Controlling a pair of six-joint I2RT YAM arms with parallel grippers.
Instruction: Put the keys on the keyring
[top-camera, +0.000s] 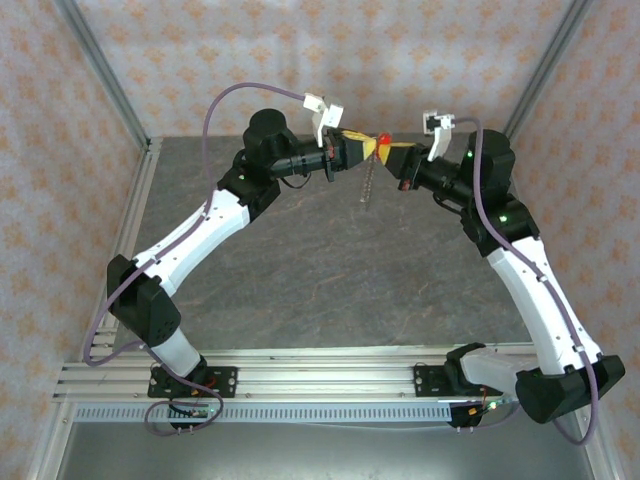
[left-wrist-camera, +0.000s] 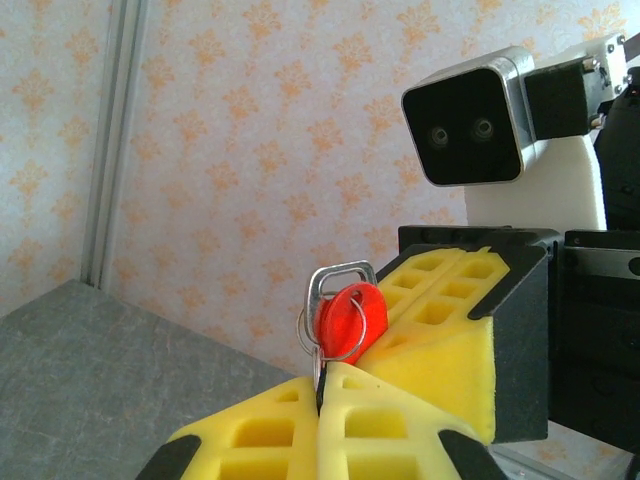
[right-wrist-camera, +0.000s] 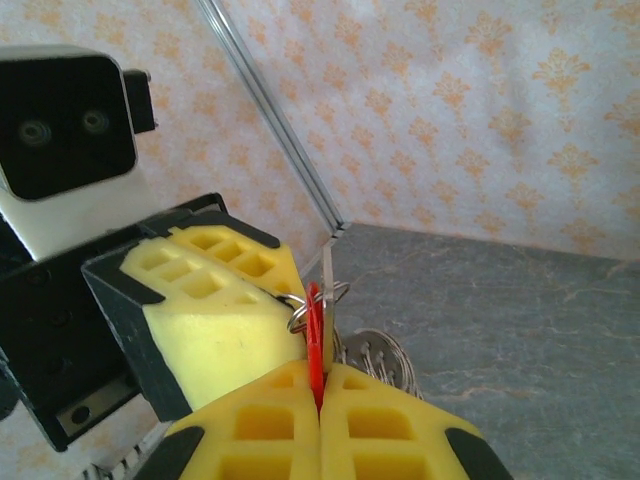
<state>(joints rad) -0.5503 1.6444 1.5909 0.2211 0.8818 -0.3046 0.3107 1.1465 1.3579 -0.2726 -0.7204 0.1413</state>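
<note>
Two tools meet tip to tip in the air over the far part of the mottled grey surface (top-camera: 300, 270). The left tool (top-camera: 350, 150) has its waffle-moulded yellow foam pads (left-wrist-camera: 262, 432) pressed together on a thin silvery wire loop of the keyring (top-camera: 368, 186), whose beaded metal chain hangs limp below the tips. Just right of it the key (left-wrist-camera: 352, 318), with a glossy rounded red plastic head, is pinched edge-on between the matching closed yellow pads (right-wrist-camera: 400, 432) of the right tool (top-camera: 397, 153), and a rectangular silver link (left-wrist-camera: 340, 270) touches the head's top.
</note>
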